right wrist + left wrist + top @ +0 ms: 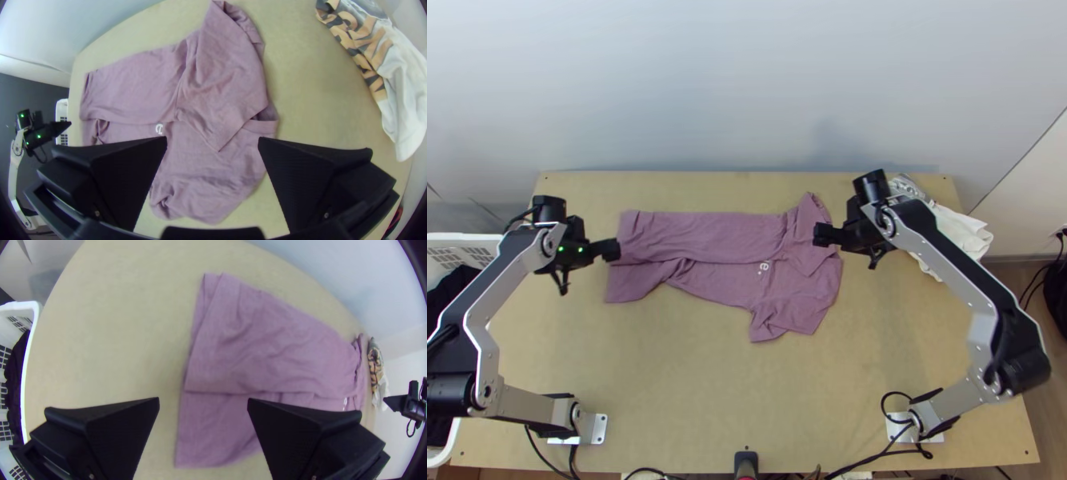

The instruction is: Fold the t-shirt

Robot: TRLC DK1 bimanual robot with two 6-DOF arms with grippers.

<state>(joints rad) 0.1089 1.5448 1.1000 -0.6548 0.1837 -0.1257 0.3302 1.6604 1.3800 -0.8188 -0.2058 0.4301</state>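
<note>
T-shirt (707,238) lies on the table (675,384) just toward twelve o'clock (far edge) of centre, one long side folded inward. Left gripper (203,400), at the shirt's nine, and right gripper (212,139), near its two, are released, fingers apart. Suggested next fold: pinch hem corner (621,291) at eight and sleeve (771,322) at five; lift together, tension even, toward twelve.

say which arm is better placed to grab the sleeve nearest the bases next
Right, probably: the right gripper is open over the t-shirt's collar end, closer to that sleeve; the left gripper is at the hem end.
</note>
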